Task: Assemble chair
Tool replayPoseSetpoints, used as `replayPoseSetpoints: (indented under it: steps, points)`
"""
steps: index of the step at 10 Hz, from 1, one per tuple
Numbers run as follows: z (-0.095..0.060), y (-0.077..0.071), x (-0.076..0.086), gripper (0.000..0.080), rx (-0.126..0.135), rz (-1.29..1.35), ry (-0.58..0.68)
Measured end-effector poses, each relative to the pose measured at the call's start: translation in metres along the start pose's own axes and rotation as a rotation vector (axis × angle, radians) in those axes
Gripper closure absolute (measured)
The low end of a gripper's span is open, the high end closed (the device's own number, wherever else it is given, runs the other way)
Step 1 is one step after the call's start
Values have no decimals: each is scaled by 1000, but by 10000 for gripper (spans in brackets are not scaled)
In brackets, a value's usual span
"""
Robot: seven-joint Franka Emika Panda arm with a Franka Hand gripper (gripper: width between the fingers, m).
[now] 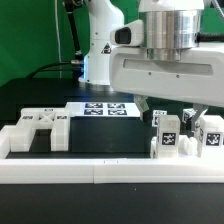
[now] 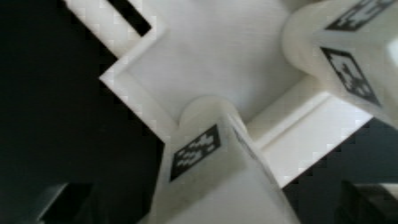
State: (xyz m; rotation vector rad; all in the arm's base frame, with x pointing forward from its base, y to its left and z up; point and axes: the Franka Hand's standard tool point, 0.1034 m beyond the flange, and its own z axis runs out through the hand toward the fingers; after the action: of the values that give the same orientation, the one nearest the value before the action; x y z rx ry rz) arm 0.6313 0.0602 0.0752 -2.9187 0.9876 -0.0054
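Claw (image 1: 172,113) is spread wide and pinches nothing, hovering just above the tagged chair posts (image 1: 166,135) on the counter (image 1: 120,145). The X-cut chair slab (image 1: 40,127) lies well apart from the claw, left of the marker board (image 1: 105,108). Wrist view shows one tagged post (image 2: 210,155) directly under the claw, over a flat white slab (image 2: 187,60). The step looks like taking that post: centre the jaws on its flat sides, drop straight, stay clear of the neighbouring tagged piece (image 2: 347,55), and close only once both jaws flank it.
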Motion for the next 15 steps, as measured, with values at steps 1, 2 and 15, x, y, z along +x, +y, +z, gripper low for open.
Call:
replayPoseSetpoints:
  steps: [1,2,15]
  points:
    - [0,0,0,150,-1,-109,-1]
    - [-2,1,1,150,1,-178,1]
    - [-5,12,-5,150,6,-488,73]
